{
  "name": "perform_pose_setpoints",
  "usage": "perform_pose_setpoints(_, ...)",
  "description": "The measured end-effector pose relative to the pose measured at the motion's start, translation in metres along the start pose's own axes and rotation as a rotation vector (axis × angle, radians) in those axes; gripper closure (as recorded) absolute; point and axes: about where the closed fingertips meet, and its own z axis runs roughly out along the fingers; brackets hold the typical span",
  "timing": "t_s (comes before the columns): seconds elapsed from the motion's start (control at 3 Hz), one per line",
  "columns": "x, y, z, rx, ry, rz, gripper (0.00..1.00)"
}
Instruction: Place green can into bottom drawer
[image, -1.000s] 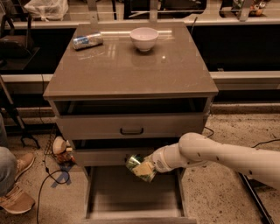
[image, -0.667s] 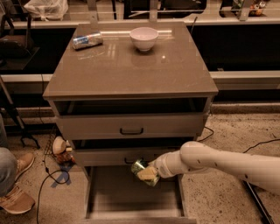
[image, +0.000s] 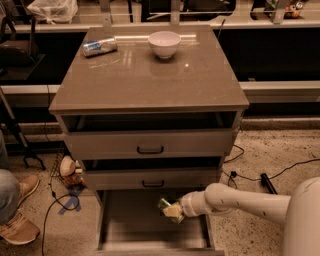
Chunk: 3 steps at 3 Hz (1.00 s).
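Clamped tight in the gripper (image: 172, 212) and poking out at its upper left: the green can (image: 164, 204). Held over the floor of the open bottom drawer (image: 125, 222), right of middle, seemingly not yet set down. Likely the placing step. Calls for lowering to the floor, letting go, then backing out beneath the middle drawer (image: 115, 178).

Dim warm light, with glare on the glossy grey-brown cabinet top (image: 150, 75). Speckled stone-like floor (image: 280, 145), black cables (image: 300, 163) trailing across it. Pale ledge (image: 280, 91) runs behind, dark recesses above and below. White bag (image: 52, 9) back left. Gripper (image: 171, 211) low before the cabinet, clamped on the green can (image: 164, 204).
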Motion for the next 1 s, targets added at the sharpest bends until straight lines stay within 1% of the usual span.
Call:
perform_pose_setpoints(0.33, 0.034, -0.023, 0.041, -0.032, -0.012, 0.04, 1.0)
perform_pose_setpoints(0.67, 0.062, -0.039, 0.081, -0.054, -0.026, 0.068, 1.0)
perform_pose_setpoints(1.0, 0.079, -0.045, 0.113, -0.066, -0.055, 0.082, 0.82)
